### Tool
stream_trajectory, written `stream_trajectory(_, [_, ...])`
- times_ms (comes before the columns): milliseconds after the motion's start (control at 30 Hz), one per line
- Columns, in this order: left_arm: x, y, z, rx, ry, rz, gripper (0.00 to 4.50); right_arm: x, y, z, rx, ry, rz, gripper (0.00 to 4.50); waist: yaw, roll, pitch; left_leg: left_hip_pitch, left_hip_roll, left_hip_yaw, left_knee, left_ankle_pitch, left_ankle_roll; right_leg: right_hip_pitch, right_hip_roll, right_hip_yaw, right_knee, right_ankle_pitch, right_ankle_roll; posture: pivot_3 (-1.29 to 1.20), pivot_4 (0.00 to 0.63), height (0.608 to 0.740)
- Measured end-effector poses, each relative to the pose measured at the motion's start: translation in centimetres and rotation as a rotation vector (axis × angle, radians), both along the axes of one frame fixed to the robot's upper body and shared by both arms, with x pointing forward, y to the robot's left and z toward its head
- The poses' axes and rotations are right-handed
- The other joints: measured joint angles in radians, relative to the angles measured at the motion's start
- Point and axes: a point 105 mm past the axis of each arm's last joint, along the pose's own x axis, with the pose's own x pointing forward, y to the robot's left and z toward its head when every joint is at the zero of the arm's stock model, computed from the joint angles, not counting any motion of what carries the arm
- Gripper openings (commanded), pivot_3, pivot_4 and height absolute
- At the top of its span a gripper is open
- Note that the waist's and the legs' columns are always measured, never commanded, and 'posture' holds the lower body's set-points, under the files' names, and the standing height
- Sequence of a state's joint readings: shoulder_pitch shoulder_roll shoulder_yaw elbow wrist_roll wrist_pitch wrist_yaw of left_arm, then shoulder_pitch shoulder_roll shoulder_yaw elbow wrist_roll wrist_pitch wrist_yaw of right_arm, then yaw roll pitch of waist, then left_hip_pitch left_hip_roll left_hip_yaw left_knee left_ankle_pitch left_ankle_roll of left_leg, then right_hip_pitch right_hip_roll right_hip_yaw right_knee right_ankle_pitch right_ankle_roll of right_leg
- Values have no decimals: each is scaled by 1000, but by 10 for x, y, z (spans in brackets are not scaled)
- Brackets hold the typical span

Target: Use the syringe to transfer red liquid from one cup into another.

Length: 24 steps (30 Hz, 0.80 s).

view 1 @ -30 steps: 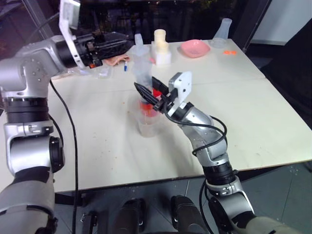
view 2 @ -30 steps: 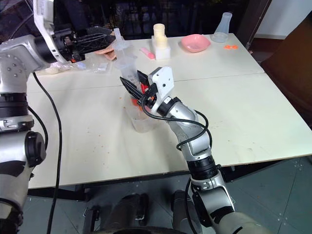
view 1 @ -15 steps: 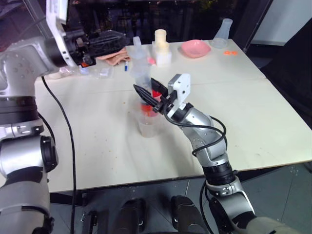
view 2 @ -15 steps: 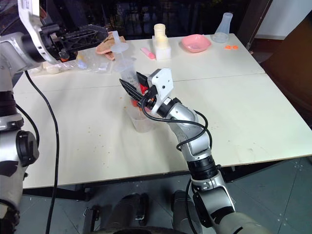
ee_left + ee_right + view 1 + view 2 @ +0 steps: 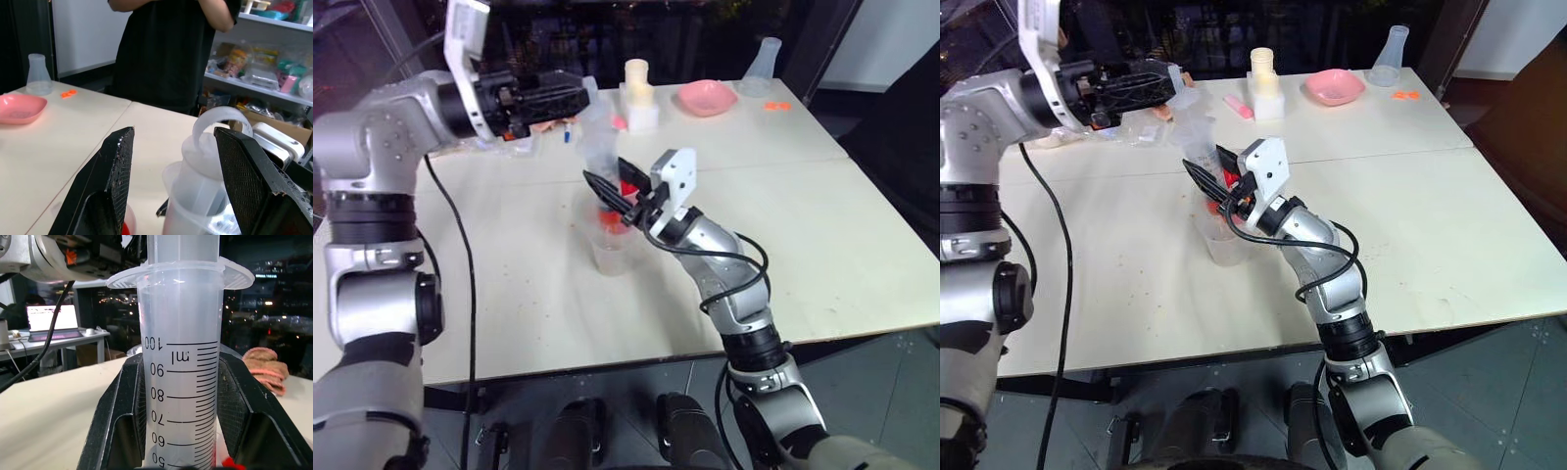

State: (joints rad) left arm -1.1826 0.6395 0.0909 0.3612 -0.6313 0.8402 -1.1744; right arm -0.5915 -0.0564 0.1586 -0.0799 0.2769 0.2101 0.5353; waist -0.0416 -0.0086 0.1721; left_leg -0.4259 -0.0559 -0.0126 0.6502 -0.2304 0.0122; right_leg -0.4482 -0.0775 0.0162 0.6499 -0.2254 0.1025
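Observation:
My right gripper [image 5: 604, 172] is shut on the barrel of the syringe [image 5: 598, 145] and holds it upright over the table's middle; in the right wrist view the scale marks on the syringe [image 5: 179, 382] stand between the two fingers. The white plunger top [image 5: 215, 128] sits just beyond the spread fingers of my left gripper [image 5: 579, 96], which is open and points sideways at it. Red liquid [image 5: 610, 213] shows around the syringe's lower end, behind the right fingers. A clear cup [image 5: 611, 257] stands just below. I cannot tell which of the two cups it is.
At the table's [image 5: 822, 225] far side stand a pink dish [image 5: 706, 96], a clear conical flask [image 5: 760, 61], a cream stacked block [image 5: 636, 93] and small orange bits [image 5: 775, 105]. A person in black [image 5: 171, 49] stands beyond the table, before shelves.
My left gripper has shifted a little to the right, so its open fingers are now nearer the plunger top. The right gripper and the syringe have kept still.

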Motion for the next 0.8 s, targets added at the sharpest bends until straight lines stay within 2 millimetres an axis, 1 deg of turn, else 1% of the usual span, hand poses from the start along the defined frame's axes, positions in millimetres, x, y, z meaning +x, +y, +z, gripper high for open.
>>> stream_trajectory(33, [2, -1, 0, -1, 1, -2, 2727, 1, -1, 0, 1, 1, -4, 1345, 0, 0, 0, 0, 0, 0, 0, 0, 0, 0, 0, 0, 0, 0, 0, 0, 150, 740])
stream_trajectory(167, [6, -6, -1, -5, 0, -19, 1611, 2, -3, -1, 2, 5, -14, 1345, -1, 0, 0, 0, 0, 0, 0, 0, 0, 0, 0, 0, 0, 0, 0, 0, 150, 740])
stream_trajectory(200, [7, -8, 0, -4, 0, -24, 1296, 3, -3, -1, 4, 6, -18, 1345, -1, 0, 0, 0, 0, 0, 0, 0, 0, 0, 0, 0, 0, 0, 0, 0, 150, 740])
stream_trajectory(233, [6, -10, 0, -5, 1, -34, 1107, 3, -4, 0, 6, 6, -21, 1345, -1, 0, 0, 0, 0, 0, 0, 0, 0, 0, 0, 0, 0, 0, 0, 0, 150, 740])
stream_trajectory(367, [4, -14, 0, -7, 1, -71, 30, 5, -6, 0, 7, 8, -31, 1345, -1, 0, 0, 0, 0, 0, 0, 0, 0, 0, 0, 0, 0, 0, 0, 0, 150, 740])
stream_trajectory(800, [-1, -12, -5, 60, 6, -81, 12, 3, -3, -2, 13, 36, 0, 1345, -1, 0, 0, 0, 0, 0, 0, 0, 0, 0, 0, 0, 0, 0, 0, 0, 150, 740])
